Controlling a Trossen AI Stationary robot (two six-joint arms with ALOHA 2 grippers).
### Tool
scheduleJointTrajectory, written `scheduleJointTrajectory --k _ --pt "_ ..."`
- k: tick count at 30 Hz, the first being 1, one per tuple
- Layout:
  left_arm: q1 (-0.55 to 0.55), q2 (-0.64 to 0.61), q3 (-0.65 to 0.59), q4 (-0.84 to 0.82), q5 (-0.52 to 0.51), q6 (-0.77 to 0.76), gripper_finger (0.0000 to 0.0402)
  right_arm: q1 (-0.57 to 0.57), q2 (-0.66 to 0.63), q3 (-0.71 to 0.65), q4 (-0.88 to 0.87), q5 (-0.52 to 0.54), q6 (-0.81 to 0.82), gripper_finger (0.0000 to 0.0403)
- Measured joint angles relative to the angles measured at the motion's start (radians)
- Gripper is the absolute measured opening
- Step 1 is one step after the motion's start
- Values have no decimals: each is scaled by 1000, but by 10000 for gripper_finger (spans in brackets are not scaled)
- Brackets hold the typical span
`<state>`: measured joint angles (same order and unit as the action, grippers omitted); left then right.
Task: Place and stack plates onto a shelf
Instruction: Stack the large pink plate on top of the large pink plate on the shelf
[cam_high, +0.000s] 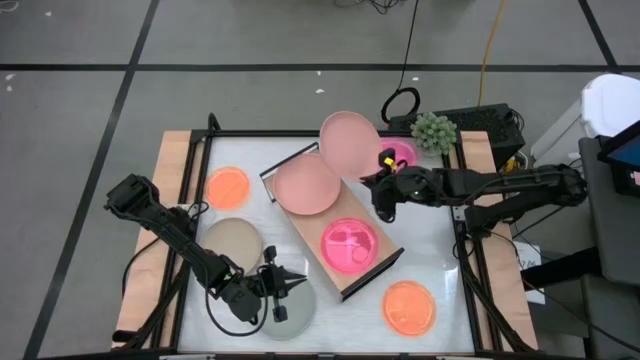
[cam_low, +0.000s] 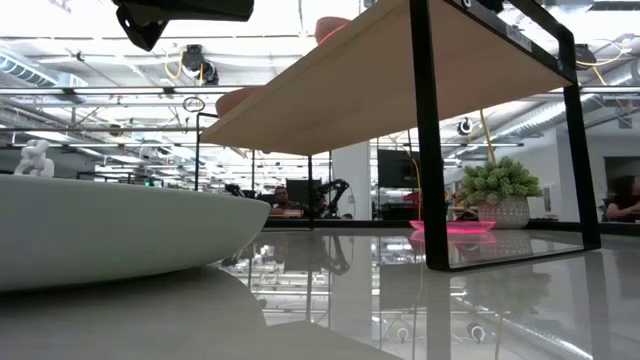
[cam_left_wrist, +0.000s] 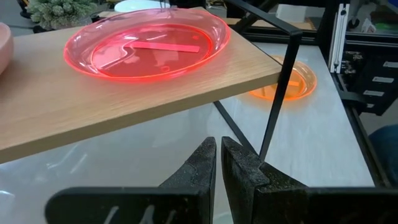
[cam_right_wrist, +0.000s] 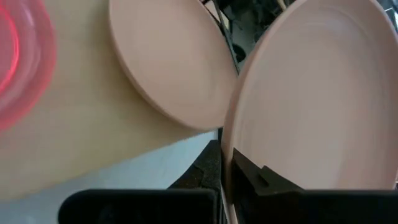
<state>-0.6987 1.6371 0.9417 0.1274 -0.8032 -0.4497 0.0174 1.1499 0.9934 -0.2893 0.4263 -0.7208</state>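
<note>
The light-wood shelf (cam_high: 385, 262) lies slantwise across the table's middle. On it rest a dusty-pink plate (cam_high: 305, 186) and a hot-pink divided plate (cam_high: 349, 244). My right gripper (cam_high: 381, 186), reaching in from the right, is shut on a second dusty-pink plate (cam_high: 349, 138) above the shelf's far end. My left gripper (cam_high: 292, 286) hovers shut, with nothing in it, over a grey-green plate (cam_high: 296, 312) at the near edge. A beige plate (cam_high: 233, 243) and an orange plate (cam_high: 227, 187) lie flat on the table at the left. My right gripper pinches the dusty-pink plate's rim (cam_right_wrist: 232, 147) between its two fingers, one finger (cam_right_wrist: 264, 180) on the plate's upper face and the other beneath it. The fingers come from the table's right, slanting slightly down. The plate is lifted clear and tilted, beside the plate on the shelf.
Another orange plate (cam_high: 409, 306) lies at the near right and a hot-pink one (cam_high: 402, 154) at the far right beside a small potted plant (cam_high: 434, 130). A black frame (cam_high: 470, 250) rims the tabletop. The shelf's thin black leg (cam_left_wrist: 277, 106) stands just ahead of my left gripper.
</note>
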Motion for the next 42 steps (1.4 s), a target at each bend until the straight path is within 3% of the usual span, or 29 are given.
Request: scheduleJointTrajectory --k 15,32,42 --pt "0 0 0 -4 0 -67 33 96 225 277 -111 -8 59 1" --pt "-21 0 0 -5 18 -88 33 117 387 391 -120 -13 28 3" --pt "-21 0 0 -5 18 -88 33 62 386 391 -120 -133 57 4"
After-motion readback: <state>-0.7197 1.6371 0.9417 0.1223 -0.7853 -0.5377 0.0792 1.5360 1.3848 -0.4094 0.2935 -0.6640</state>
